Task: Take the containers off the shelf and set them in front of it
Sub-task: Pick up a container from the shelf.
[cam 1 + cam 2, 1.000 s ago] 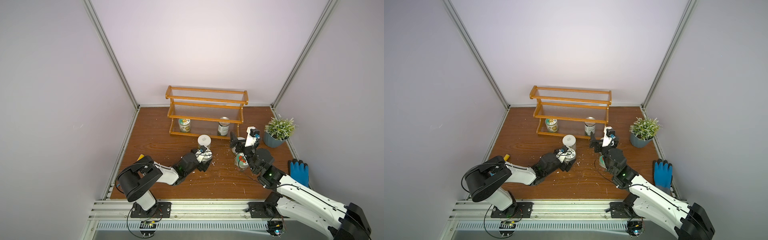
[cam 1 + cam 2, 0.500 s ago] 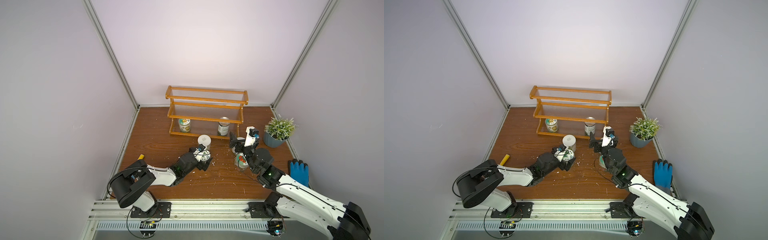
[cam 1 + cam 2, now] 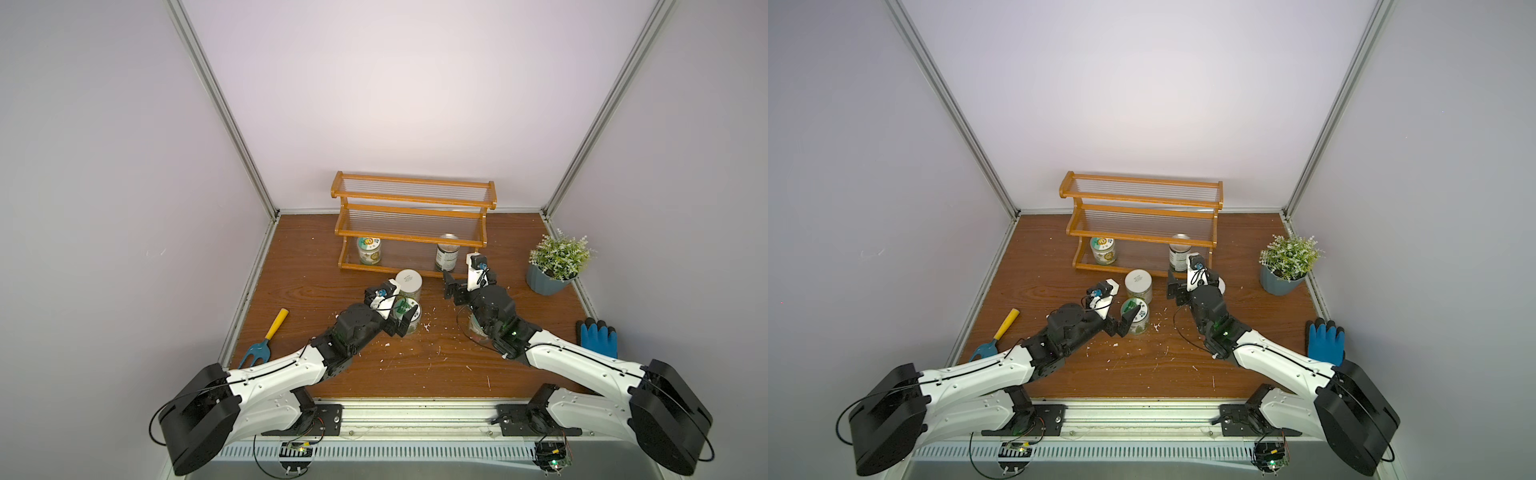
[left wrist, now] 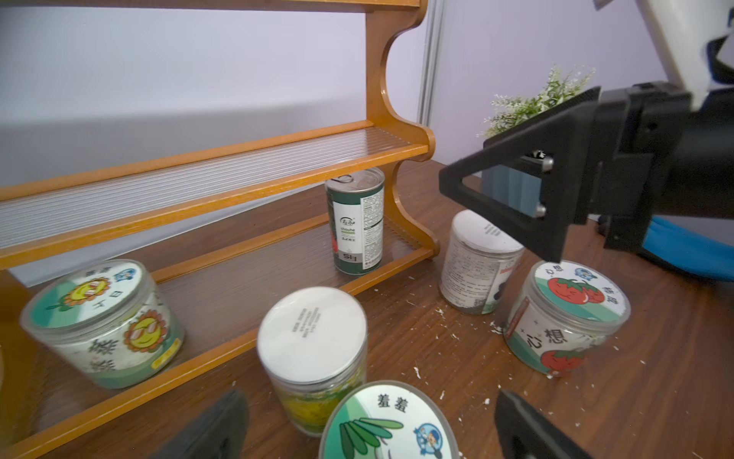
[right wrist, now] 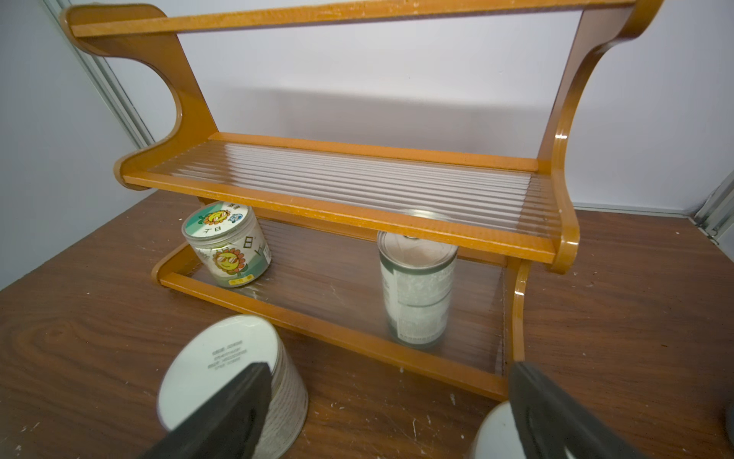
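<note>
Left tool (image 4: 375, 429) opened, raised clear of green-lidded jar (image 3: 1141, 309) | right tool (image 5: 389, 421) wide, empty

There are five jars (image 4: 311, 330), one can (image 4: 355, 222), one shelf (image 4: 377, 115), one plant (image 3: 559, 257), one glove (image 3: 596, 338), one fork (image 3: 272, 330).

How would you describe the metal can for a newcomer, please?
Find the wooden shelf at the back wall. On its lowest tier, nearer the potted plant, stands the metal can. Unlike the squat sunflower jar sharing that tier, it is tall, narrow, with a pull-tab top.
</note>
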Controlling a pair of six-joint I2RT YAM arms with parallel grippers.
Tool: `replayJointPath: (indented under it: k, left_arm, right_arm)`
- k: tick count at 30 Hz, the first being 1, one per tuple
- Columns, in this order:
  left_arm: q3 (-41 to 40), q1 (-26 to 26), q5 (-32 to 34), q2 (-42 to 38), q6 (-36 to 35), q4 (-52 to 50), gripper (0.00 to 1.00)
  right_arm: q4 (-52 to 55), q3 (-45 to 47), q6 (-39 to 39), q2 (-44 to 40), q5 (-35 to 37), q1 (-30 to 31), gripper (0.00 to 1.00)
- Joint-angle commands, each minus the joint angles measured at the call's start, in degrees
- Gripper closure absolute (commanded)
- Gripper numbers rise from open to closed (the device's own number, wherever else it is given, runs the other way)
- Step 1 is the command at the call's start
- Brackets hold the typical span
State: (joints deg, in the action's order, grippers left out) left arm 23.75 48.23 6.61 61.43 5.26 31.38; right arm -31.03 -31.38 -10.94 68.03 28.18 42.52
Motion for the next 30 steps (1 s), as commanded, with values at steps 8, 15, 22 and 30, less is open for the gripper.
replayJointPath:
  k: [8,15,22,30]
  left_arm:
    - [4.8,-14.0,-8.5,-1.6,1.5,-6.0,0.0]
    - [8.1,-24.0,-19.2,3.2,6.0,-2.1,0.0]
    - [8.6,-28.6,-22.1,6.8,8.2,2.7,0.0]
    - [7.7,-29.1,-22.1,7.0,8.2,4.4,0.0]
  right_arm:
    - [-6.5,-6.6,-0.8,10.3,1.2,-0.7,0.01]
    - [-9.4,-7.1,-2.2,14.7,1.9,-1.8,0.01]
    - [-11.9,-8.5,-2.1,18.6,0.9,-3.4,0.01]
    - [-15.2,-10.1,-1.5,23.1,-1.3,-5.2,0.01]
